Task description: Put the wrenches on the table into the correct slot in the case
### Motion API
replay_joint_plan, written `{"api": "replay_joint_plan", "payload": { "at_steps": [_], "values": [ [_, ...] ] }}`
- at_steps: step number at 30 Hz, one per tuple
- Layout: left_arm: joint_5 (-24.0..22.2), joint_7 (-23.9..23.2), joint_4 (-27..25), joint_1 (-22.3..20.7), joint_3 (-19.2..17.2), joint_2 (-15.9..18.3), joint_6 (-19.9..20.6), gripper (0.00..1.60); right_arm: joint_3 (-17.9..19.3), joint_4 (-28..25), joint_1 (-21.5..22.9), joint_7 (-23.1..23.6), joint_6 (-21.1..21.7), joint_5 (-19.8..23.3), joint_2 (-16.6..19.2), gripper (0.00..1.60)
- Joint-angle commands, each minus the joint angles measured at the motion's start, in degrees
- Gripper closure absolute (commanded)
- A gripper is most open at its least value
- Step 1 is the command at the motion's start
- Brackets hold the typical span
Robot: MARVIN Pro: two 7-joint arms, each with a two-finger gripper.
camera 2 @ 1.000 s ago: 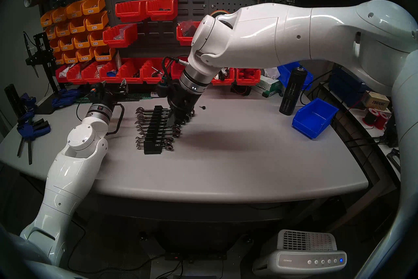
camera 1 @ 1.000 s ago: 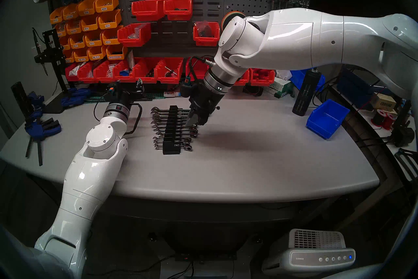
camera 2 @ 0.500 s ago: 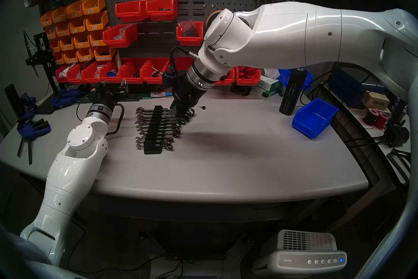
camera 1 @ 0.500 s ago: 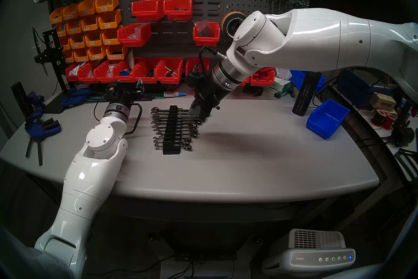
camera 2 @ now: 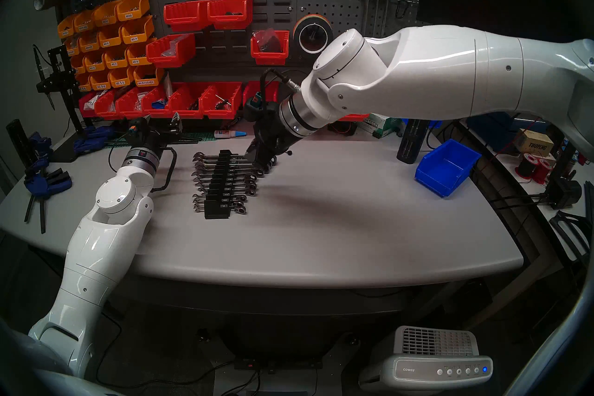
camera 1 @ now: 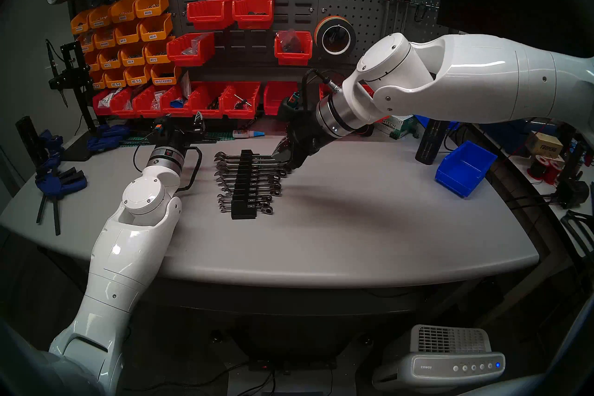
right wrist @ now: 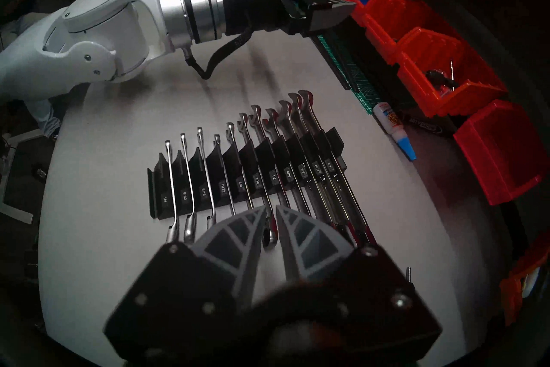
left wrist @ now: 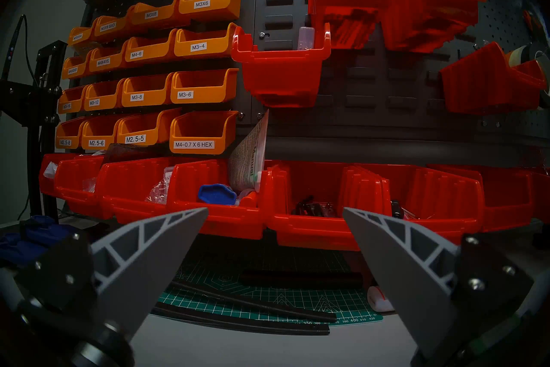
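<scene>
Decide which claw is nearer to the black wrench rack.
Right. The right claw hangs just beyond the wrench rack's ring ends; the left claw points at the red bins, well off.
</scene>
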Motion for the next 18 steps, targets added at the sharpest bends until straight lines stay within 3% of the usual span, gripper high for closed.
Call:
{"api": "replay_joint_plan", "payload": {
  "at_steps": [1,2,4,6,11,12,13,14,18],
  "values": [
    [0.00,-0.03,-1.64,-1.59,-0.47,0.09,-0.63,0.00,-0.08,-2.63,1.88,-5.63,-4.38,1.46,5.47,0.93],
    [0.00,-0.03,-1.65,-1.59,-0.47,0.08,-0.64,0.00,0.49,-4.28,1.37,-7.96,-4.97,1.48,7.37,0.92],
    [0.00,-0.02,-1.67,-1.59,-0.47,0.08,-0.65,0.00,-0.30,-4.66,1.69,-8.63,-6.25,2.04,7.32,0.75],
    [0.00,-0.02,-1.70,-1.59,-0.48,0.07,-0.66,0.00,0.60,-7.55,0.64,-12.40,-7.29,2.05,10.26,0.77],
    [-0.01,-0.01,-1.75,-1.59,-0.50,0.06,-0.69,0.00,-0.89,-9.46,0.92,-15.30,-10.13,2.72,11.10,0.58],
    [-0.01,0.00,-1.76,-1.59,-0.50,0.06,-0.70,0.00,-0.53,-10.88,0.35,-17.72,-10.51,2.75,12.16,0.29],
    [-0.01,0.00,-1.77,-1.58,-0.50,0.05,-0.70,0.00,-0.79,-11.02,0.39,-17.29,-10.90,2.52,12.24,0.07],
    [-0.01,0.00,-1.77,-1.58,-0.51,0.05,-0.71,0.00,-0.82,-11.72,0.22,-18.81,-11.21,2.58,12.52,0.00],
    [-0.01,0.01,-1.80,-1.58,-0.51,0.05,-0.72,0.00,-1.06,-13.02,-0.10,-21.50,-12.43,2.92,12.99,0.00]
  ]
}}
